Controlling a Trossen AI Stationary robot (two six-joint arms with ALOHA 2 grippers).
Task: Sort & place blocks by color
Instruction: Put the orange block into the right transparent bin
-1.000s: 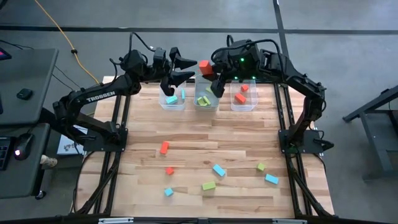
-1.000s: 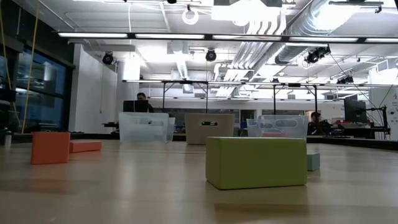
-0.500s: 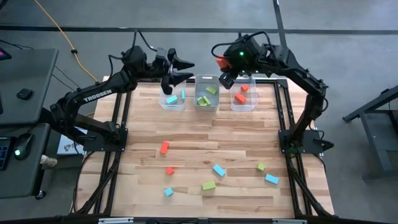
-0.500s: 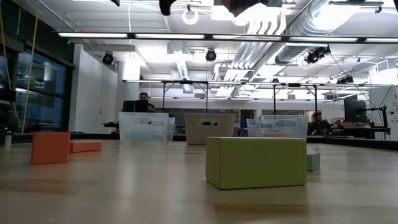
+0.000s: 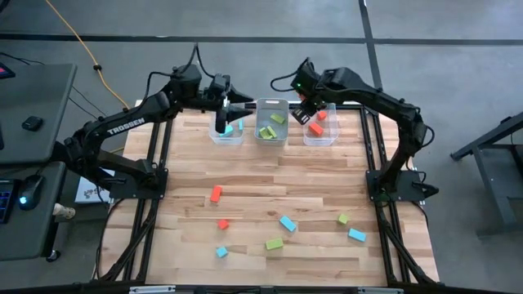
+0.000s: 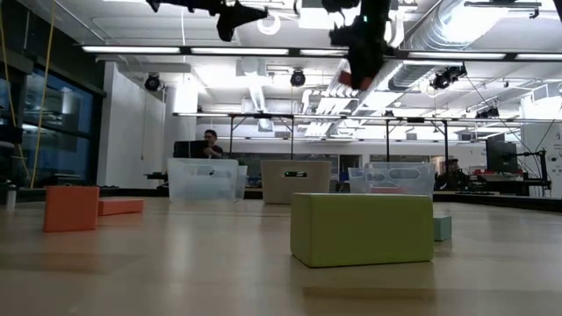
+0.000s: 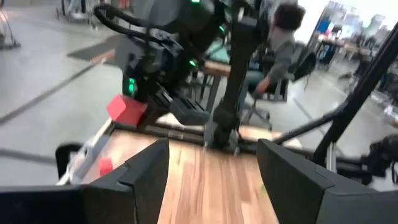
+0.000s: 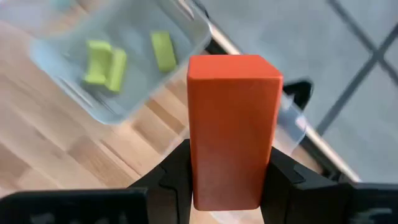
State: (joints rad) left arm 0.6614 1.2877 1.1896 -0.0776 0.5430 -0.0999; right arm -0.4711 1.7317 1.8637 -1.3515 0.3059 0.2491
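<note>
Block (image 8: 231, 124) sits clamped between right gripper's (image 8: 227, 180) fingers (image 8: 171, 177).

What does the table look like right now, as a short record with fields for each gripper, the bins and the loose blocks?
right gripper: shut on red-orange bar block, above the right bin
left gripper: open, empty, above the left bin
left clear plastic bin: light blue blocks
middle grey plastic bin: lime green blocks
right clear plastic bin: red-orange blocks
loose blocks on wooden table: two red-orange, three light blue, two lime green
</note>
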